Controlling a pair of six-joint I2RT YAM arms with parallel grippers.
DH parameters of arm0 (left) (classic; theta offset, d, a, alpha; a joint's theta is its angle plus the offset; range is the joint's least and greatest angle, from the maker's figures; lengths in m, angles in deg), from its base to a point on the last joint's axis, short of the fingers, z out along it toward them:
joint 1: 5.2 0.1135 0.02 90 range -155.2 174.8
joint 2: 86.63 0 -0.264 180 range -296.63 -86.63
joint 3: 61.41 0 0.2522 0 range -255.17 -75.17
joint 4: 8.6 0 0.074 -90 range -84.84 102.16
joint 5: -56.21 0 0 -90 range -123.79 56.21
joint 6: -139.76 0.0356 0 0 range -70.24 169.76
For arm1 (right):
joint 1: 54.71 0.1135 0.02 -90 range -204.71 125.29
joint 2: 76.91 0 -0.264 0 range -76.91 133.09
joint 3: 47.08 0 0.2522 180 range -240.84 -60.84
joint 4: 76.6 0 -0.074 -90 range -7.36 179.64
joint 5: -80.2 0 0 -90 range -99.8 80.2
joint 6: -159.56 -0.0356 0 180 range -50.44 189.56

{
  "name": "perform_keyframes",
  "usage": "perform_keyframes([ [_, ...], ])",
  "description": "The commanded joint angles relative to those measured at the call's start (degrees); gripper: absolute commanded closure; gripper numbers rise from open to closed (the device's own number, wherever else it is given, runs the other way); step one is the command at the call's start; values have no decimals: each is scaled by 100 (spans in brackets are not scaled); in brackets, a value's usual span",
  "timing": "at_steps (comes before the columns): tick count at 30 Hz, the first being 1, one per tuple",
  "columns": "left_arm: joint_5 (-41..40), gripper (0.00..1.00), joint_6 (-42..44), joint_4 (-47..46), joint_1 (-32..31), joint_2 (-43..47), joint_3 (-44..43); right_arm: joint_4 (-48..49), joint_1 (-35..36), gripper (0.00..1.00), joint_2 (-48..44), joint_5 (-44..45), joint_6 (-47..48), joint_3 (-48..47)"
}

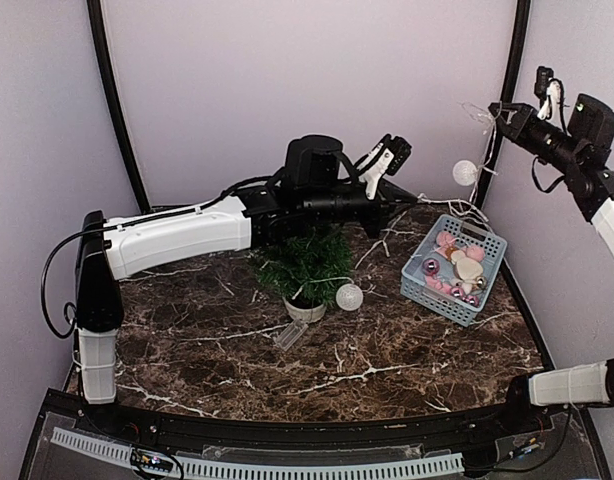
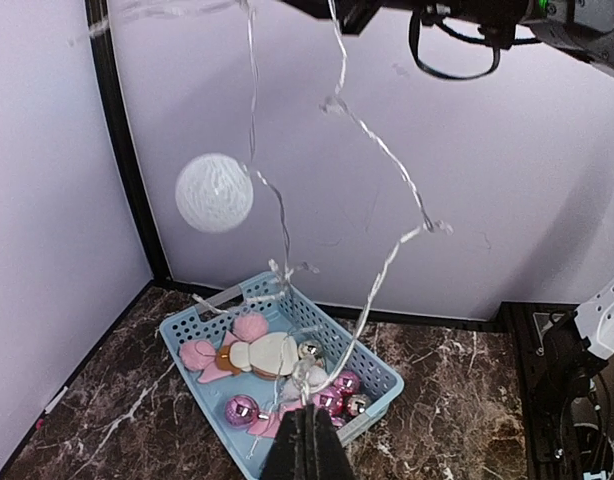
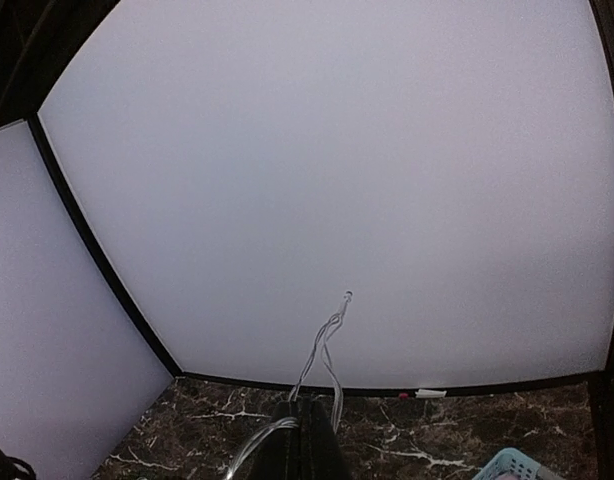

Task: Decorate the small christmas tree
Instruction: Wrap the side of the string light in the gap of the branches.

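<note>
Top external: basket [image 1: 439, 297] near small christmas tree [image 1: 307, 262]

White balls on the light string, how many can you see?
2. One white ball hangs in midair at the back right; the other lies beside the small christmas tree. Others may be hidden.

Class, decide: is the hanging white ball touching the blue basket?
Apart. Left wrist view: the hanging white ball dangles on its wire well above the blue basket, a clear gap between them.
</note>
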Motion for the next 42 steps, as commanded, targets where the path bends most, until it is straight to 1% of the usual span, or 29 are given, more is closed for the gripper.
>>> perform_keyframes([
  [1, -103, 100, 311, -392, 169, -27, -226, 461, -29, 100, -65, 142, -252, 663],
  [8, -77, 100, 451, -595, 350, -81, -245, 571, -28, 100, -27, 27, -384, 1166],
  [11, 77, 100, 441, -763, 404, -92, -248, 576, -27, 100, -1, 8, -390, 1212],
  [15, 401, 100, 324, -1229, 464, -154, -250, 657, -6, 100, 79, -102, -450, 1276],
  [20, 424, 100, 280, -1553, 535, -285, -265, 657, 141, 100, 175, -165, -428, 1322],
  [23, 372, 100, 320, -1601, 617, -329, -274, 624, 287, 100, 196, -100, -370, 1429],
  [27, 286, 100, 503, -1517, 671, -366, -228, 621, 496, 100, 216, 112, -357, 1804],
  [32, 145, 100, 693, -1414, 702, -380, -104, 608, 601, 100, 216, 709, -386, 2383],
  [34, 43, 100, 764, -1392, 711, -379, -46, 622, 603, 100, 258, 815, -428, 2571],
  [42, -660, 100, 1136, -1266, 732, -410, -8, 725, 748, 100, 477, 517, -514, 3077],
])
